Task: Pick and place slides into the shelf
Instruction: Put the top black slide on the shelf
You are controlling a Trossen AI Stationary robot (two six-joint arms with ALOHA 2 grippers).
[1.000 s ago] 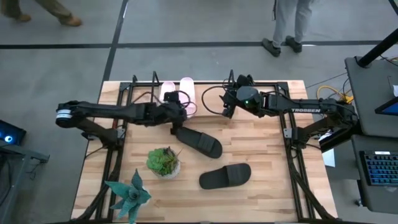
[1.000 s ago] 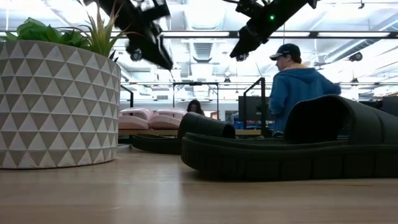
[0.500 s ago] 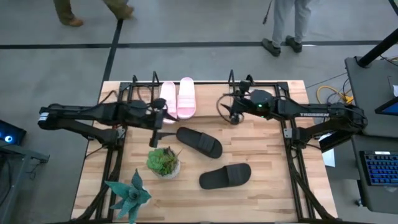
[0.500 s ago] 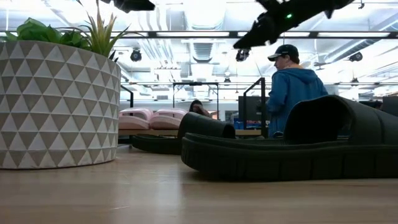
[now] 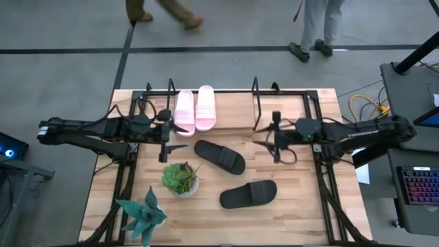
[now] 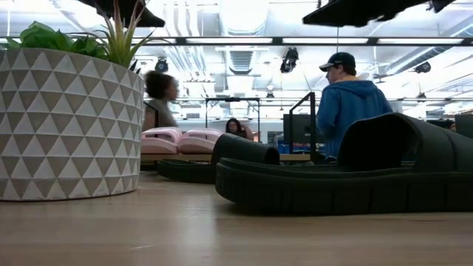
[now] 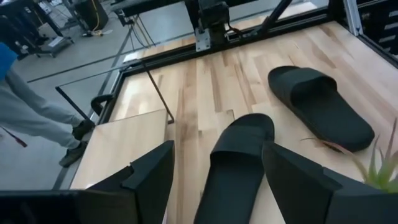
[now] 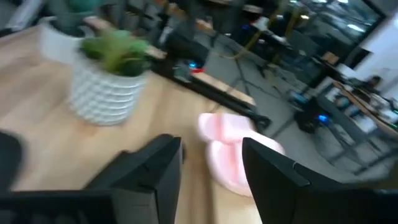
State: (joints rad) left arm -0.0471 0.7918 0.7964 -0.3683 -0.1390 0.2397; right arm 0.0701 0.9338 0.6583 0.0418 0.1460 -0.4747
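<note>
Two pale pink slides (image 5: 195, 110) lie side by side on the low wooden shelf (image 5: 255, 103) at the table's far edge. Two black slides rest sole-down on the wood: one mid-table (image 5: 219, 156), one nearer the front (image 5: 248, 194). My left gripper (image 5: 167, 141) hangs open above the table, left of the mid-table black slide (image 7: 239, 155), which shows between its fingers farther off. My right gripper (image 5: 275, 140) hangs open to the right of that slide, facing the pink slides (image 8: 233, 146). Neither gripper holds anything.
A leafy plant in a white patterned pot (image 5: 180, 178) and a spiky plant (image 5: 140, 214) stand at the near left. Black arm-mount frames (image 5: 127, 171) run along both table sides. People walk and stand beyond the far edge (image 5: 315, 27).
My left gripper has drawn back from the pink slides toward the table's left and near edges. My right gripper has pulled away from the shelf toward the right and near edges. The slides have stayed where they were.
</note>
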